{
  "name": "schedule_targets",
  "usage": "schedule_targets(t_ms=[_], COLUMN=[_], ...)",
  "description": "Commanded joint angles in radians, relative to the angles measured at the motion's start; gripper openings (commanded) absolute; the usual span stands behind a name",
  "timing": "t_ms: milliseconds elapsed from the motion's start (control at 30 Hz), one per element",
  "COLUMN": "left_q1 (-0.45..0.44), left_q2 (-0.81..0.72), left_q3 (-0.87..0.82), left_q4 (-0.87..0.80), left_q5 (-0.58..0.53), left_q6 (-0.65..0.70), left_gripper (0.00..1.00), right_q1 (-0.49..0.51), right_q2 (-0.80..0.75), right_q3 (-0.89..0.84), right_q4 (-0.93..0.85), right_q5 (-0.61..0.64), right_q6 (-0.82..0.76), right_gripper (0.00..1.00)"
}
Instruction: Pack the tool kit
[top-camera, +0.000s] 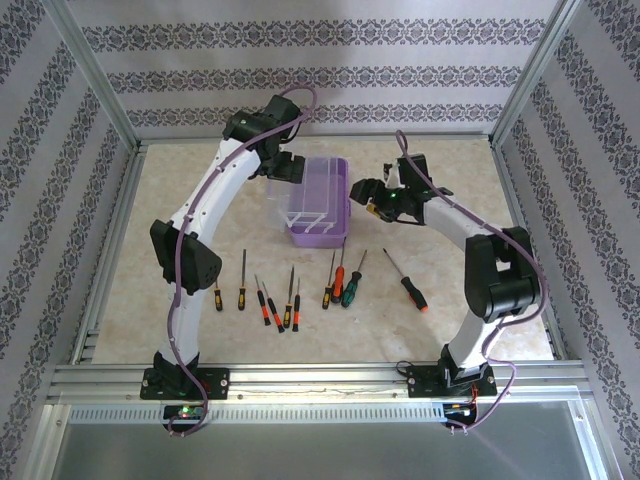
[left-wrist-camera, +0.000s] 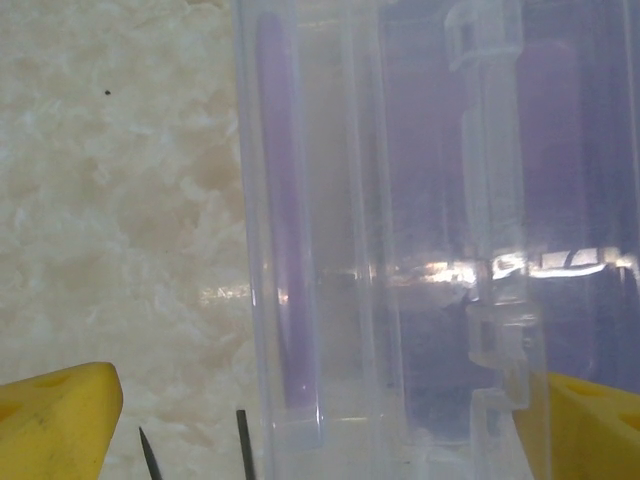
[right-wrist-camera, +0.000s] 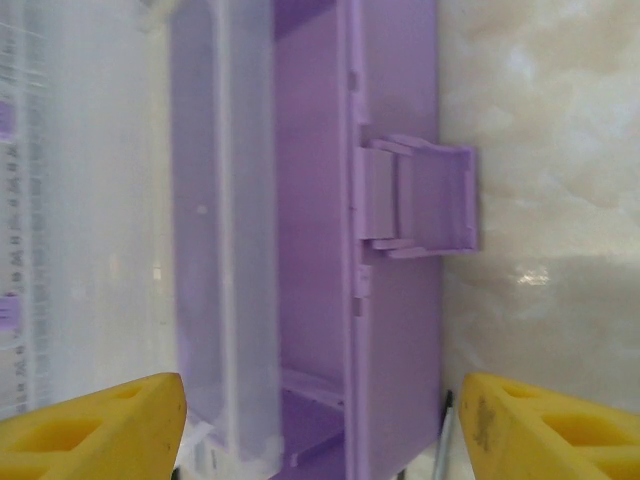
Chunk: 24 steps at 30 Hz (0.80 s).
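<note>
You're working in a robot test cell, a lab rig rather than a home, whatever the décor suggests. An aluminium frame (top-camera: 100, 85) of bare extruded posts boxes the space in, and the walls (top-camera: 320, 75) are flat panels printed with striped damask wallpaper. The tabletop (top-camera: 173, 191) carries a marble-look print and is edged by slotted metal rails (top-camera: 320, 375). Your left arm (top-camera: 215, 182) and right arm (top-camera: 460, 225) are bolted to that near rail, with purple cables (top-camera: 178, 300) looped along them
</note>
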Motion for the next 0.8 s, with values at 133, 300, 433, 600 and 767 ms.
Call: schedule_targets(t_ms=[133,300,433,600,767], left_q1=[-0.009,-0.008,-0.002,0.027,0.034], left_q2=[-0.047,-0.07,-0.091,-0.138,-0.154], left_q3=[-0.093,-0.138,-0.165,-0.238,-0.273], left_q4=[0.029,0.063,0.084,0.144,0.16], left_q5=[0.018,0.038,0.062,0.12,0.134], left_q6=[0.029,0.035,0.047,0.042,0.051], left_gripper=[0.96,0.88,0.82,0.8,0.78], right_q1=[0.053,0.081,0.094,0.097,0.105], right_q2=[0.112,0.177,0.216,0.242,0.252], right_q3=[0.1,0.171,0.207,0.226,0.225], right_q4=[-0.081,-0.125,-0.143,-0.136,-0.128], right_q5=[0.049,0.095,0.135,0.157,0.144], right_q6=[-0.067,-0.086,-0.089,-0.071,-0.076], right_gripper=[0.71,0.67,0.6,0.53,0.52])
